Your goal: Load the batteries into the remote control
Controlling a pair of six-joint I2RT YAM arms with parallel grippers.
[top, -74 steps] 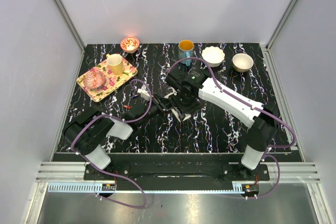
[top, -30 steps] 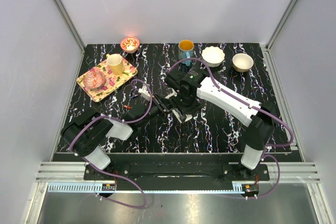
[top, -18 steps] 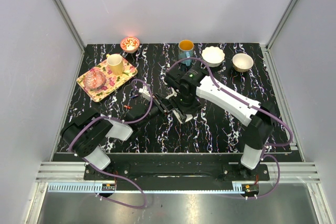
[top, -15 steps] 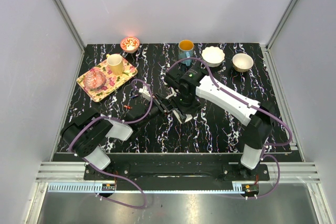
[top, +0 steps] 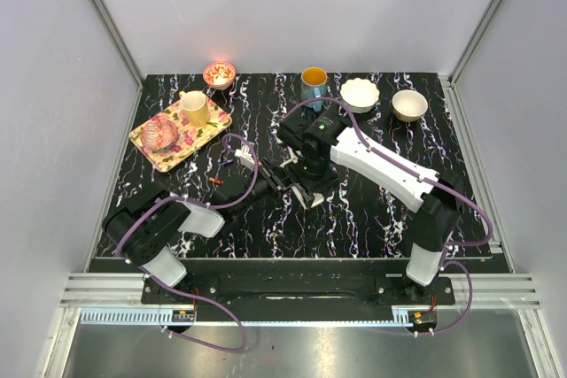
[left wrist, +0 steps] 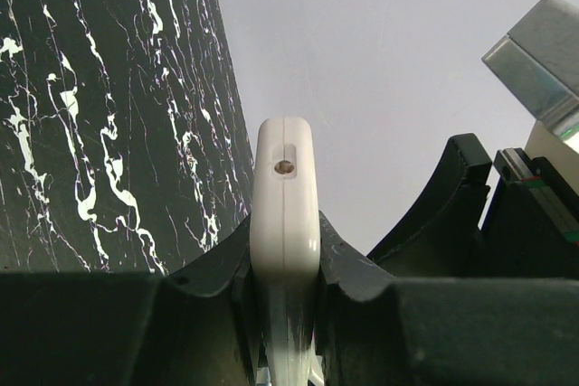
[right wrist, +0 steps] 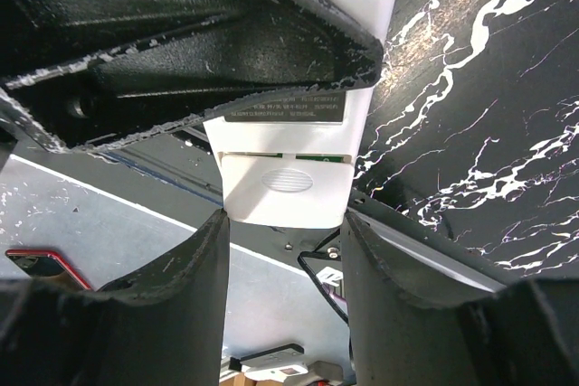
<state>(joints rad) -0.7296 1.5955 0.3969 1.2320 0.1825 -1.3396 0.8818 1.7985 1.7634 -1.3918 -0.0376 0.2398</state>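
Observation:
The white remote control (top: 304, 197) is held off the table between both grippers at the middle. My left gripper (top: 276, 181) is shut on it; in the left wrist view the remote (left wrist: 285, 178) stands edge-on between the fingers of the left gripper (left wrist: 285, 234). My right gripper (right wrist: 283, 219) is closed on the remote's back cover (right wrist: 287, 189), which touches both fingers. A thin green strip (right wrist: 317, 157) shows at the cover's edge; I cannot tell what it is. A small reddish battery (top: 215, 181) lies on the table left of the grippers. The greenish battery is not in view.
A floral tray (top: 146, 146) at the back left holds a yellow cup (top: 195, 109) and a pink glass bowl (top: 162, 134). A small red bowl (top: 219, 73), a blue mug (top: 314, 82) and two white bowls (top: 360, 93) (top: 409, 104) line the back edge.
The right arm has shifted slightly left and back while both grippers stay on the remote. The left arm has hardly moved.

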